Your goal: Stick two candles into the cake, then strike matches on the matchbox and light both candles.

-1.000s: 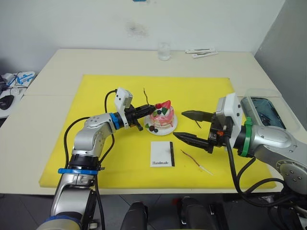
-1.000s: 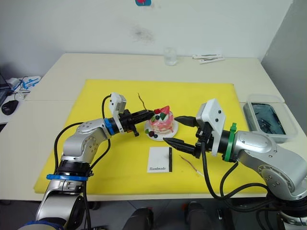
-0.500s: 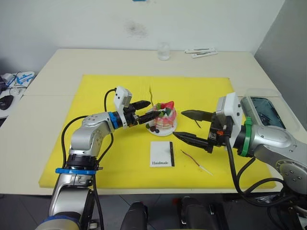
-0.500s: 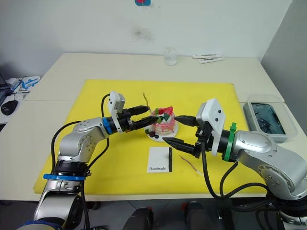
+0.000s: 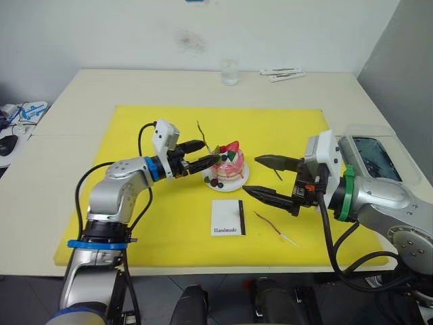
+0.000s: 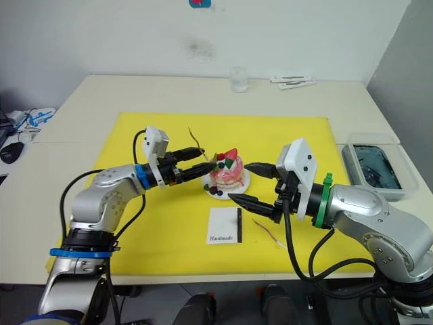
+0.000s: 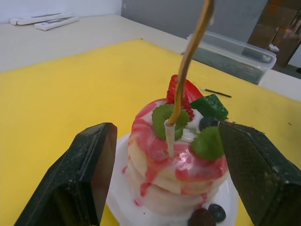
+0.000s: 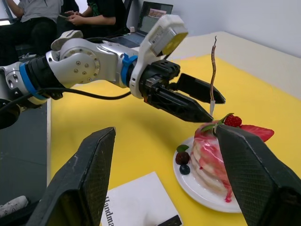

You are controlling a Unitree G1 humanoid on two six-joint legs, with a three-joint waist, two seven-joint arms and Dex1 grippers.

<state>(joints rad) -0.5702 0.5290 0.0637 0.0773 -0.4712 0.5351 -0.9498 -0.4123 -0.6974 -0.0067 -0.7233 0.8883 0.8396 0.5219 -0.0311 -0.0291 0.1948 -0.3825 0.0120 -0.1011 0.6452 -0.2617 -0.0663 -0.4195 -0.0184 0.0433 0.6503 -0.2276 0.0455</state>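
Note:
The pink cake (image 5: pixel 229 166) sits on its white plate (image 5: pixel 241 181) in the middle of the yellow mat. One candle (image 5: pixel 203 135) stands stuck in the cake's top, leaning toward my left arm; its pale end (image 7: pixel 168 136) sits in the icing. My left gripper (image 5: pixel 208 152) is open just left of the cake, its fingers either side of the candle's base without touching it. The other candle (image 5: pixel 276 228) lies on the mat beside the matchbox (image 5: pixel 228 217). My right gripper (image 5: pixel 254 176) hangs open and empty right of the cake. A short dark match (image 5: pixel 278 175) lies by its upper finger.
A yellow mat (image 5: pixel 135 223) covers the table's middle. A glass (image 5: pixel 231 71) and white packets (image 5: pixel 284 73) stand at the far edge. A clear plastic container (image 5: pixel 369 156) sits off the mat on the right. People sit in the background (image 8: pixel 37 19).
My left gripper has opened, let go of the candle and drawn back a little to the left. The candle now stands on its own in the cake. The right arm is unmoved.

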